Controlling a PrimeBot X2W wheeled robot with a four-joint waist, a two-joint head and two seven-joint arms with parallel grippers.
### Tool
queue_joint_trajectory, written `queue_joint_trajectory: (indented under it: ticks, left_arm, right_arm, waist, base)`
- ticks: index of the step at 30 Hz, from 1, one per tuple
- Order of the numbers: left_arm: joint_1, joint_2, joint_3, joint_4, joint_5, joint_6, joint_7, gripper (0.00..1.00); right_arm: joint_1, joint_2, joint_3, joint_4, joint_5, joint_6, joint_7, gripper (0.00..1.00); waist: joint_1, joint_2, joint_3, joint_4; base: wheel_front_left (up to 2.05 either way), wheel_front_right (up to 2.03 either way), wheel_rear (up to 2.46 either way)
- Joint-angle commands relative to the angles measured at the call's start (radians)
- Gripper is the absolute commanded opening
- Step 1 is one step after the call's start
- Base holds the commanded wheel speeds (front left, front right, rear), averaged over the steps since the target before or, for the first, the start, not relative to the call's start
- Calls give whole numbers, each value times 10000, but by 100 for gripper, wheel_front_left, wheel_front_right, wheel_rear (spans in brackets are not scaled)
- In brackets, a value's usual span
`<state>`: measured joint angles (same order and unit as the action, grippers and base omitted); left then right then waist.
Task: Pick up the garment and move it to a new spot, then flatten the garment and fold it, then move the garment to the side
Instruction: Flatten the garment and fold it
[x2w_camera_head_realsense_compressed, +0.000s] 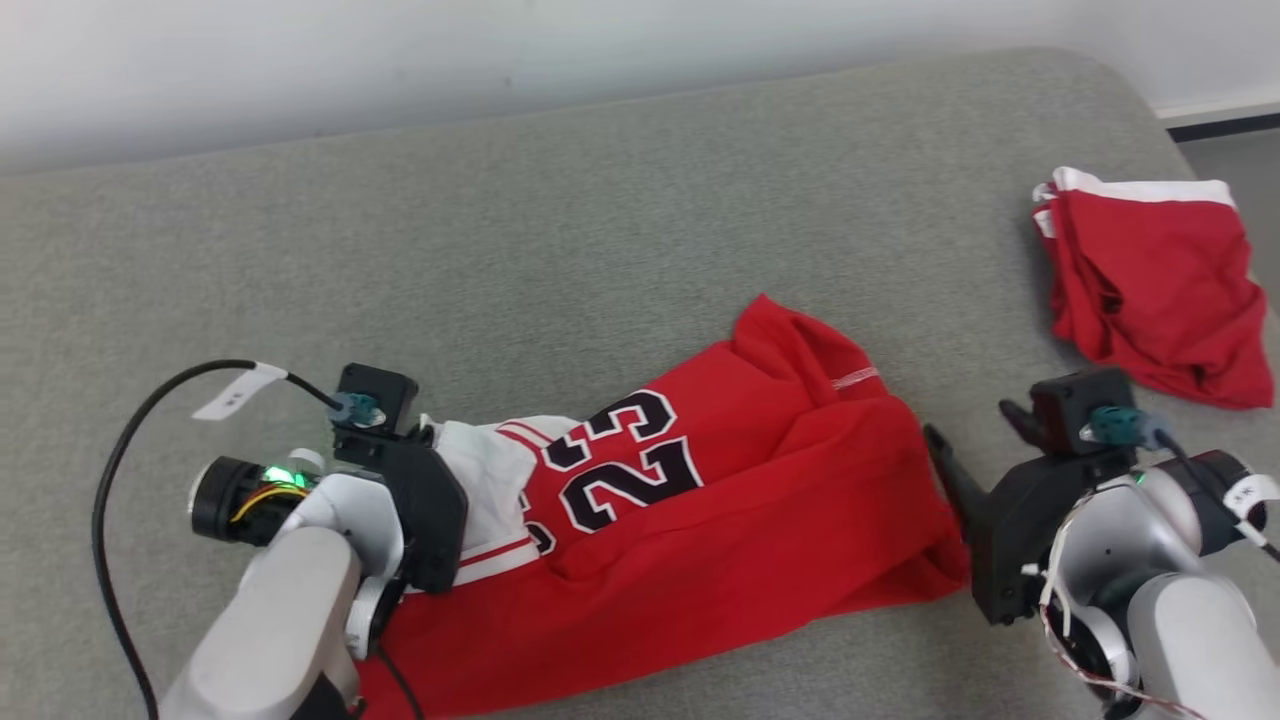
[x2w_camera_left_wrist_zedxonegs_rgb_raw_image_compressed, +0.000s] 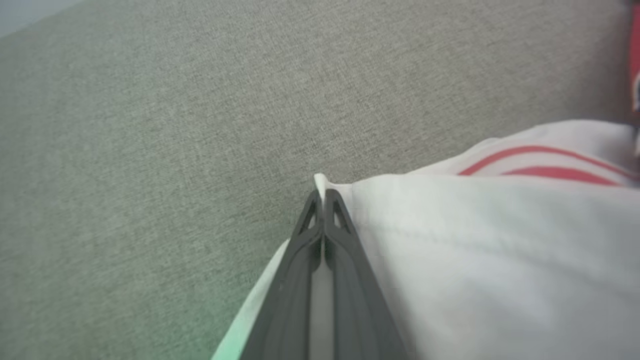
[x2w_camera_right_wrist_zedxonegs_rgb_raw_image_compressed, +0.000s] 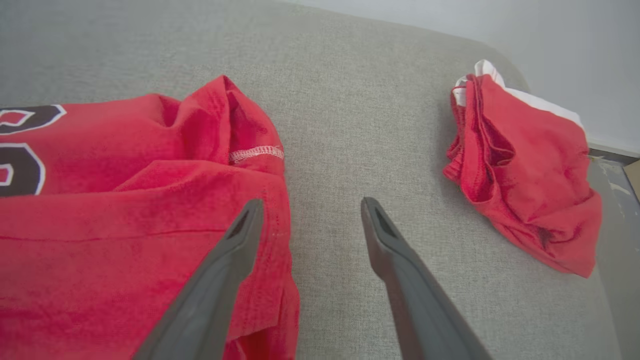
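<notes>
Black cable (x2w_camera_head_realsense_compressed: 105, 480): far left, it loops over the grey cushion (x2w_camera_head_realsense_compressed: 600, 220) and runs up to the left wrist.
Left gripper (x2w_camera_left_wrist_zedxonegs_rgb_raw_image_compressed: 322, 195): fingers pressed tight together, and they've got cloth! They pinch the white trim (x2w_camera_left_wrist_zedxonegs_rgb_raw_image_compressed: 450, 240) of the garment, with a sliver of white poking out past the tips.
Garment (x2w_camera_head_realsense_compressed: 700, 520): a red jersey lying crumpled across the middle of the cushion, between the two grippers. The white-trimmed end is at the left under the left gripper, and the red hem is bunched up at the right.
Number 23 (x2w_camera_head_realsense_compressed: 630, 460): black with a white outline, face up and tilted, just right of the white trim.
Right gripper (x2w_camera_right_wrist_zedxonegs_rgb_raw_image_compressed: 309, 206): fingers spread wide, nothing between them. One finger is over the jersey's red edge, the other over bare grey cushion. Whether it touches the cloth, I can't tell.
Second red garment (x2w_camera_head_realsense_compressed: 1150, 290): a folded bundle with a white band, far right by the cushion's rounded corner, well apart from the jersey.
</notes>
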<state>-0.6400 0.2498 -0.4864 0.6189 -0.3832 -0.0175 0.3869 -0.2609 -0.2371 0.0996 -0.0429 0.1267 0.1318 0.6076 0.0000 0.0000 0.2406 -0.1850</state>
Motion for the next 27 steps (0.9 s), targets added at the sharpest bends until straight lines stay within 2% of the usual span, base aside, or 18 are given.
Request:
queue_joint_trajectory:
  ticks: [1, 9, 11, 12, 18, 19, 20, 21, 22, 23, 24, 25, 27]
  left_arm:
    - [145, -159, -152, 159, -115, -41, -63, 0]
    - [-60, -294, -199, 524, -145, -81, -234, 0]
    - [-162, -355, -224, 579, -160, -87, -290, 0]
    - [-202, -375, -233, 595, -163, -99, -314, 0]
    - [-439, -395, -276, 717, -166, -124, -480, 0]
    - [-459, -394, -285, 739, -167, -125, -507, 0]
    - [-497, -400, -299, 764, -175, -130, -495, 0]
    - [-535, -411, -317, 791, -179, -139, -512, 0]
    - [-555, -423, -333, 817, -184, -150, -534, 0]
    - [-566, -435, -347, 843, -192, -150, -560, 0]
    - [-558, -445, -360, 860, -204, -158, -572, 0]
    - [-540, -452, -370, 885, -210, -168, -584, 0]
    - [-547, -455, -388, 949, -234, -171, -616, 0]
  right_arm:
    - [201, -111, 86, -25, -10, -26, 214, 100]
    - [94, -299, 357, 535, 122, -26, 408, 100]
    - [-26, -295, 394, 800, 170, -26, 384, 96]
    - [-72, -300, 412, 913, 197, -26, 362, 90]
    - [-487, -298, 635, 1640, 358, -26, -137, 91]
    - [-569, -327, 686, 1782, 399, -26, -213, 87]
    - [-667, -334, 740, 1927, 432, -26, -280, 76]
    - [-751, -343, 774, 2057, 467, -26, -332, 53]
    - [-841, -352, 823, 2180, 485, -26, -392, 37]
    - [-904, -361, 867, 2286, 494, -26, -451, 29]
    - [-962, -345, 909, 2373, 512, -26, -494, 11]
    - [-998, -331, 943, 2429, 526, -26, -541, 0]
    - [-1047, -329, 973, 2488, 546, -26, -620, 0]
  waist:
    - [0, 0, 129, 226]
    - [0, 0, 283, 324]
    - [0, 0, 322, 352]
    - [0, 0, 340, 361]
    - [0, 0, 494, 382]
    - [0, 0, 519, 382]
    - [0, 0, 539, 384]
    - [0, 0, 559, 389]
    - [0, 0, 575, 396]
    - [0, 0, 585, 404]
    - [0, 0, 588, 410]
    - [0, 0, 581, 410]
    - [0, 0, 557, 396]
  base:
    - [0, 0, 0]
    - [0, 0, 0]
    - [0, 0, 0]
    - [0, 0, 0]
    - [0, 0, 0]
    - [0, 0, 0]
    - [0, 0, 0]
    - [0, 0, 0]
    - [0, 0, 0]
    - [0, 0, 0]
    - [0, 0, 0]
    - [0, 0, 0]
    - [0, 0, 0]
